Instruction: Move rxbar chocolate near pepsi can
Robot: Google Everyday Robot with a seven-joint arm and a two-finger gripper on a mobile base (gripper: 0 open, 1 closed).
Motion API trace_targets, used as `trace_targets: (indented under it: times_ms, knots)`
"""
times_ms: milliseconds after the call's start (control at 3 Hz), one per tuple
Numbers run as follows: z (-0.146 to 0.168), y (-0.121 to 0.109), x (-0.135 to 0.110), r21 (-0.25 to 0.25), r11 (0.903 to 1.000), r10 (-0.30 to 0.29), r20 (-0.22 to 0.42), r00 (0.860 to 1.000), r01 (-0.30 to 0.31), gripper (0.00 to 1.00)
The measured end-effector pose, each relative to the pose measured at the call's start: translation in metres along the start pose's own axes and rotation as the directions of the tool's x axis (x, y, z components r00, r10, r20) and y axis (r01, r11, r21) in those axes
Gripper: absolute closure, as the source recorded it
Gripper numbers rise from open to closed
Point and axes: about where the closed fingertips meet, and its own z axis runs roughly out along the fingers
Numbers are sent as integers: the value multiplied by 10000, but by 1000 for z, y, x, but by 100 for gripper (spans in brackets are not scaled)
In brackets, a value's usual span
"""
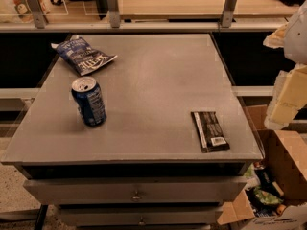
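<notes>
The rxbar chocolate [210, 131] lies flat on the grey table top [158, 75], near its front right corner, with the white barcode patch toward the front. The pepsi can [89, 101] stands upright on the left side of the table, well apart from the bar. My gripper [287, 97] shows as pale blocky parts at the right edge of the view. It is off the table's right side, higher than the bar and not touching it.
A blue chip bag [82, 55] lies at the table's back left. An open cardboard box [280, 176] with items stands on the floor to the right. Drawers [136, 190] sit below the top. A railing with posts [113, 6] runs behind.
</notes>
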Motion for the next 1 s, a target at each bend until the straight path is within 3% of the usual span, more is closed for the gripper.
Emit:
trace_targets:
  times_ms: [667,1000]
  knots:
    - [3,3,-3,13,9998,207,-43,9998,-207,0]
    - [22,12,-9,-75,9978,663,-218,9976,-665,0]
